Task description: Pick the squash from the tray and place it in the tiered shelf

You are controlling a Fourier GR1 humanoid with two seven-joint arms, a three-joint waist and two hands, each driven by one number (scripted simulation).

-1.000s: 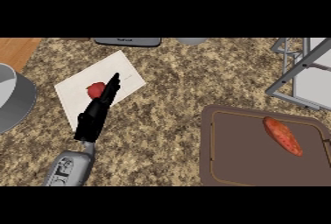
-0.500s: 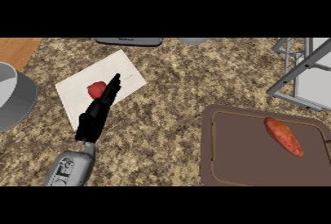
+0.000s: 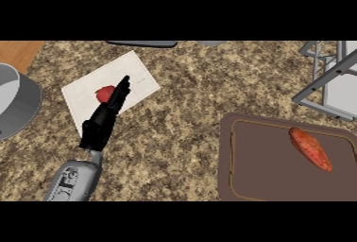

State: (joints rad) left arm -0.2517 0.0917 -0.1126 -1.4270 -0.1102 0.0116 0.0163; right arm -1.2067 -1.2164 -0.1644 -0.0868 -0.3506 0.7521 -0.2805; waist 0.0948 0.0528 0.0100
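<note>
The squash [image 3: 310, 149], an orange-red elongated vegetable, lies at the far right of a dark brown tray [image 3: 265, 165] on the counter's right side. The tiered shelf [image 3: 327, 80], a grey metal frame, stands just beyond the tray at the upper right, partly cut off by the view's edge. My left hand [image 3: 103, 120] is far to the left of the tray, seen edge-on with straight fingers that point away from me. It is open and holds nothing. My right hand does not show.
A white cutting board [image 3: 140, 78] lies under the left hand's fingertips with a small red item [image 3: 105, 93] on it. A grey pot [image 3: 14, 106] stands at the left edge. A dark grey object [image 3: 143, 43] sits at the far edge.
The left hand's fingertips have stayed at about the same place over the white board. The squash and the tray have not moved.
</note>
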